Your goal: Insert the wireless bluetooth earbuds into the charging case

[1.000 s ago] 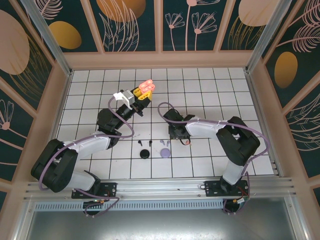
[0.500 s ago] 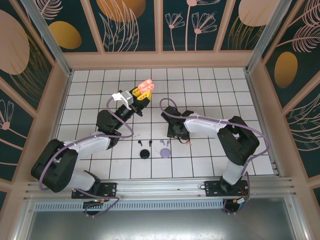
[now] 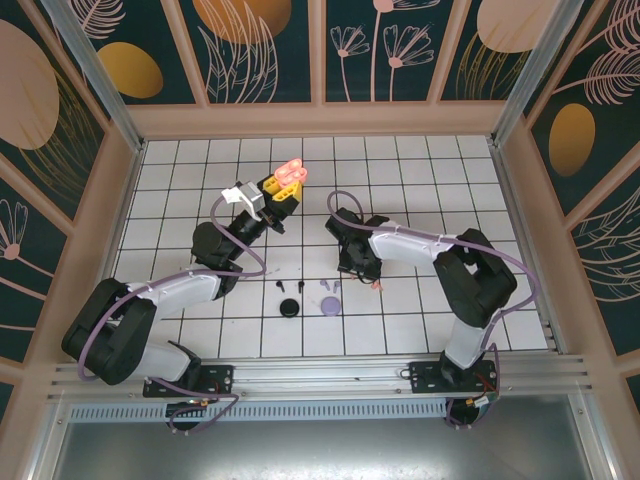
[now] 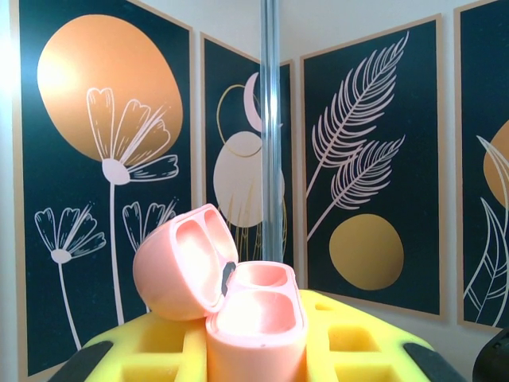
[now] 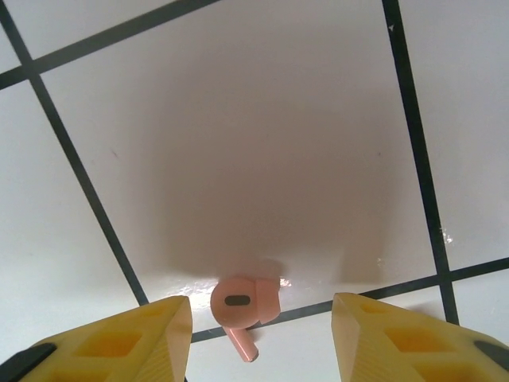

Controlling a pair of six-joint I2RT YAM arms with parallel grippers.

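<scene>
My left gripper (image 3: 281, 188) is raised over the back-left tiles and shut on the salmon-pink charging case (image 3: 290, 175). In the left wrist view the case (image 4: 258, 318) stands upright between the yellow fingers (image 4: 374, 350), lid hinged open to the left, both wells empty. My right gripper (image 3: 370, 278) points down at the table centre and is open. One salmon-pink earbud (image 5: 238, 306) lies on the tile between its yellow fingers (image 5: 135, 342), touching neither. The same earbud (image 3: 378, 286) shows from above. Black earbuds (image 3: 281, 288) and lilac earbuds (image 3: 324, 287) lie loose nearby.
A black case (image 3: 290, 307) and a lilac case (image 3: 330, 303) sit on the white gridded table (image 3: 450, 190) in front of the loose earbuds. Patterned walls and an aluminium frame enclose the table on three sides.
The right gripper's jaws have widened and its wrist has shifted slightly toward the back. The salmon-pink earbud lies in the same spot. The left arm with the case has barely moved.
</scene>
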